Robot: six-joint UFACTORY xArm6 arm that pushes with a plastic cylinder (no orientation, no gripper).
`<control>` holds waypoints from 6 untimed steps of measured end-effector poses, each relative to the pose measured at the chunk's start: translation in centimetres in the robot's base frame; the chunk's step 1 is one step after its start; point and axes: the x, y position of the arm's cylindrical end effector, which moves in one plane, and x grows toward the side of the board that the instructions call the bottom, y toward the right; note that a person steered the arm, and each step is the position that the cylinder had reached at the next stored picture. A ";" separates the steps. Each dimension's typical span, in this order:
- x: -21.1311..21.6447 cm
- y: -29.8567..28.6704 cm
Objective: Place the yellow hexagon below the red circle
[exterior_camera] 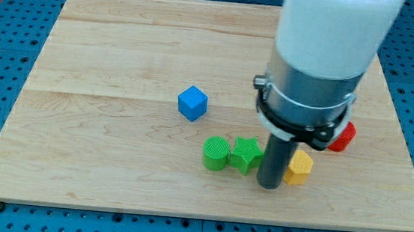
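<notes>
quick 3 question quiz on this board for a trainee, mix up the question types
1. True or false: my tip stands between the green star block and the yellow hexagon.
2. Multiple choice: which block lies farthest to the view's left? A) the blue cube B) the green cylinder C) the red block
3. Fill in: the red block is partly hidden by the arm and sits toward the view's ____ of the yellow hexagon.

Key:
1. True; the rod comes down between them, close beside the hexagon's left side.
2. A
3. upper right
</notes>
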 end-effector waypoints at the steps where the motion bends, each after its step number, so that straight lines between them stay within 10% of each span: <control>1: -0.9 2.5; 6: -3.5 4.2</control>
